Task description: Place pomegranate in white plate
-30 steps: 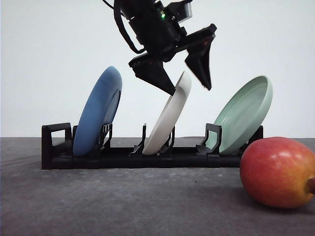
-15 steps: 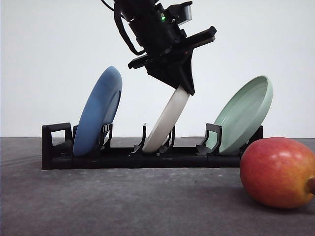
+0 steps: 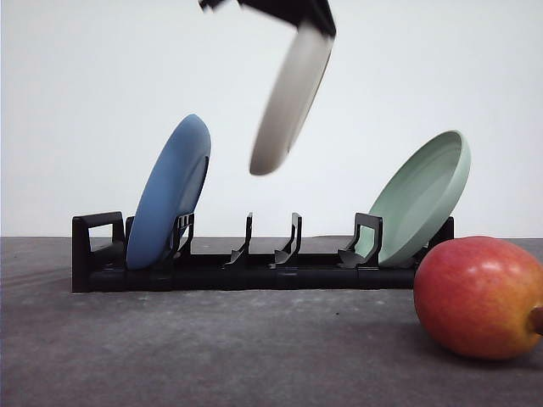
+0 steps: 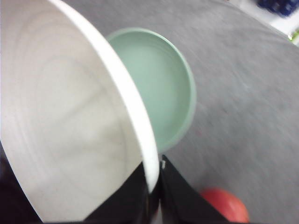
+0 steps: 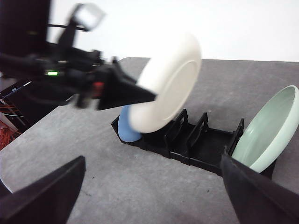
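Left gripper [image 4: 154,196] holds white plate [image 3: 290,102] aloft, tilted.

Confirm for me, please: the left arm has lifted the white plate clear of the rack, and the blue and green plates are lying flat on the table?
Not quite. The front view shows the blue plate and green plate standing tilted in the rack, not flat. The left gripper does hold the white plate above it.

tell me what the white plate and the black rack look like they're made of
White plate: looks like matte ceramic or melamine, with a dull cream surface, no sharp glare and a thick rounded rim. I can't tell which. Rack: likely moulded plastic, uniformly black with a faint sheen and chunky slotted posts.
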Tool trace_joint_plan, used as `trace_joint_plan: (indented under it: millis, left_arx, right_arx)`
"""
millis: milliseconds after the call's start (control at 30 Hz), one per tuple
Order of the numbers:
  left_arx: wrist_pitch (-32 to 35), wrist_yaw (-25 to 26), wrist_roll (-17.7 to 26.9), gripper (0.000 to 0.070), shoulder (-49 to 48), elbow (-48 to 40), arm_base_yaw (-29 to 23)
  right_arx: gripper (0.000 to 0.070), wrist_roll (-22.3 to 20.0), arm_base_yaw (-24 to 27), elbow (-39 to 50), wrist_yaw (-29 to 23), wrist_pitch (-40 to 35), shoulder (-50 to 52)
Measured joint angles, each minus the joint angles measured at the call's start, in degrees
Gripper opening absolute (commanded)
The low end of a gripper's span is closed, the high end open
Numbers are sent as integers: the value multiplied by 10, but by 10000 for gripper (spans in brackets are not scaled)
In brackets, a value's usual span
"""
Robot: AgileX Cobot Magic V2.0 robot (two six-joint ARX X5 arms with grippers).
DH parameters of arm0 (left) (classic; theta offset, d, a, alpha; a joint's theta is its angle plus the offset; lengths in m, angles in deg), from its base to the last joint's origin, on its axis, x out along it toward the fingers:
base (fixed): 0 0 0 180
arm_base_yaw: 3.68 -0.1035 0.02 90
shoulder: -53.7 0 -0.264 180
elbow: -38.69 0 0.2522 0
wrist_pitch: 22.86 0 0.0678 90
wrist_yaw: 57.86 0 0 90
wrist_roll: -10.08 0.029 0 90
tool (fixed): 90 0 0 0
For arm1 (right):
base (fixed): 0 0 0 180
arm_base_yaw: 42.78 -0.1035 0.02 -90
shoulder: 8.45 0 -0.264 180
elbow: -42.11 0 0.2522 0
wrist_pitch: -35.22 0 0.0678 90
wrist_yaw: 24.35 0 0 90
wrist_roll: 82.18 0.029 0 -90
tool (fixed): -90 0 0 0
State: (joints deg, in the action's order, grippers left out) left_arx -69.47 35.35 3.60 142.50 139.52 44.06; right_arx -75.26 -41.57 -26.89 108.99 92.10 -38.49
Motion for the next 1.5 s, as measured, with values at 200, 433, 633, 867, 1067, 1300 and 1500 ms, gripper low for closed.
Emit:
trace_joint_plan:
  millis: [200,433,633,867,1067,1300,1500]
  left_arx:
    - [-143,-7,5,0,-53,0,63]
    - [-276,-116,-8,0,-72,0,176]
    - [-334,-219,-52,0,-70,-17,247]
    - [-297,-234,-94,0,-58,-110,263]
    - [-216,-246,-101,0,-34,-184,264]
    - [-185,-246,-103,0,38,-199,274]
    - [-169,-251,-103,0,91,-199,286]
  right_arx:
    - [591,0,0,0,0,0,0]
    - [591,0,0,0,0,0,0]
    - [591,0,0,0,0,0,0]
    - [591,0,0,0,0,0,0]
    - [591,0,0,0,0,0,0]
    - [591,0,0,0,0,0,0]
    - [591,0,0,0,0,6,0]
